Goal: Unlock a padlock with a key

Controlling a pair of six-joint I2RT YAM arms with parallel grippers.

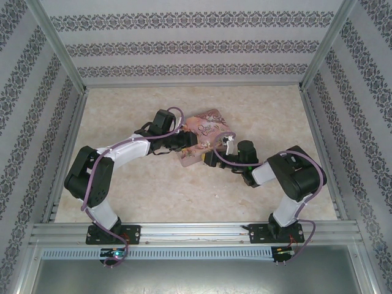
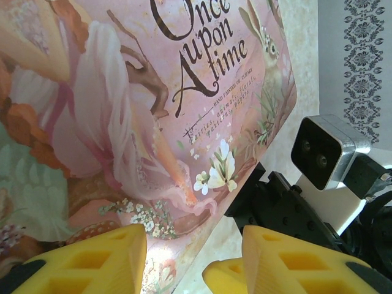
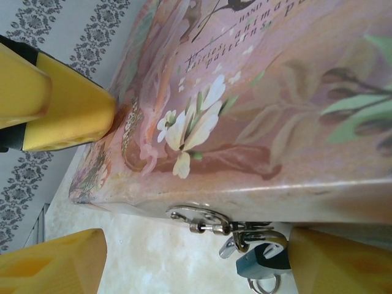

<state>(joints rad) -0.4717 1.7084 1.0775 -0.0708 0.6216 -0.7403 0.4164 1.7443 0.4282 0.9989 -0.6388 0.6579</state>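
Pink tin (image 1: 207,130): lying near the middle of the marbled table (image 1: 184,202), illustrated lid facing up, "Once upon a time" showing across it in the left wrist view.

Padlock (image 3: 260,262): hanging from the latch (image 3: 199,219) on the tin's front wall, thin silver shackle at the top, teal body below. Sitting low between the right gripper's fingers, just beside the one at the right of the right wrist view; touching it or not, impossible to tell.

Key ring (image 3: 263,285): dangling under the padlock's body, partly cut off by the frame edge.

Right gripper (image 3: 196,269): standing wide open at the tin's front wall, yellow fingers flanking the padlock, holding nothing.

Left gripper (image 2: 193,266): part shut — fingers either side of the tin's corner. One fingertip (image 3: 73,113) at the tin's lid; a sliver of table showing between the other finger and the tin's edge.

Right wrist camera (image 2: 324,153): facing the left gripper from just beyond the tin's corner — both arms reaching in to the tin's near side.
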